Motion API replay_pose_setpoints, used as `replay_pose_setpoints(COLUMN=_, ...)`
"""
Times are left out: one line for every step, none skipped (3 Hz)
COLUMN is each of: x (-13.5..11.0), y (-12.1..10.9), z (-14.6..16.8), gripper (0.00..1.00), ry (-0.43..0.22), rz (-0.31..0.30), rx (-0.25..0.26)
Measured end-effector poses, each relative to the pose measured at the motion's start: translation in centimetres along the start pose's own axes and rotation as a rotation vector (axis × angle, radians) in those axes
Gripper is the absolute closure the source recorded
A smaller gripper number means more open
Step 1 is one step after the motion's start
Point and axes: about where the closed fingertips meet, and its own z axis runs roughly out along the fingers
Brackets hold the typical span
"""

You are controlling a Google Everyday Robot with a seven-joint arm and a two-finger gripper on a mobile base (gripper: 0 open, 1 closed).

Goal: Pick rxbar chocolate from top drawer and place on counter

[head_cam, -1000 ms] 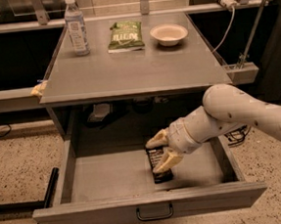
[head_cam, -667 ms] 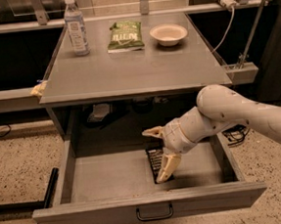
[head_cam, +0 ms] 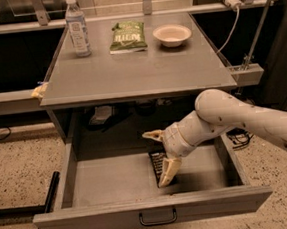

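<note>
The top drawer stands pulled open below the counter. The rxbar chocolate, dark with pale lettering, lies flat on the drawer floor right of the middle. My gripper is down inside the drawer right over the bar. Its pale fingers are spread wide apart, one fingertip behind the bar and the other resting at its front end. The white arm comes in from the right and hides part of the bar.
On the counter stand a water bottle at the back left, a green snack bag in the back middle and a white bowl at the back right. A cable hangs at the right.
The gripper has slid left and lower onto the bar, and its fingers have spread wider apart, one behind the bar, one at its front. The bar has not moved.
</note>
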Motion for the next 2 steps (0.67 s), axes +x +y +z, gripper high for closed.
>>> replay_pose_setpoints(x=1.0, y=-0.2, z=0.6, gripper=0.09, ry=0.041, rz=-0.014, rx=0.013)
replay_pose_setpoints(x=2.2, y=-0.3, z=1.2, gripper=0.08, ry=0.093, rz=-0.031, rx=0.022)
